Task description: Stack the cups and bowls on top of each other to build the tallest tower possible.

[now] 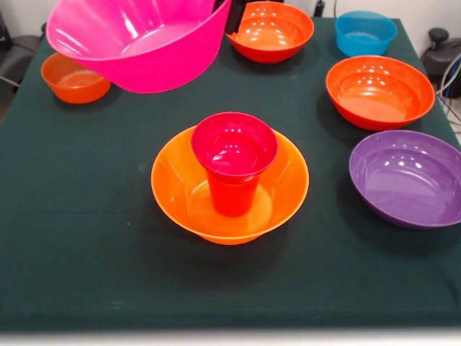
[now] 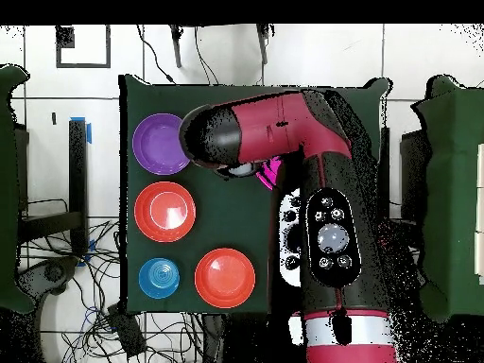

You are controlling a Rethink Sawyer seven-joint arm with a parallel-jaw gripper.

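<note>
You have the large pink bowl (image 1: 137, 43) aloft over the middle of the table; grip unseen. Next, centre it over the red cup (image 1: 234, 162) standing in the yellow-orange bowl (image 1: 173, 191).

Red cup (image 1: 234, 162) upright in yellow-orange bowl (image 1: 177, 189) mid-table, large pink bowl (image 1: 137, 40) tilted in the air

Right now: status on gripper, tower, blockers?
Gripper hidden behind large pink bowl, which hangs tilted off the table. Tower: red cup upright in yellow-orange bowl. Nothing over the cup.
</note>
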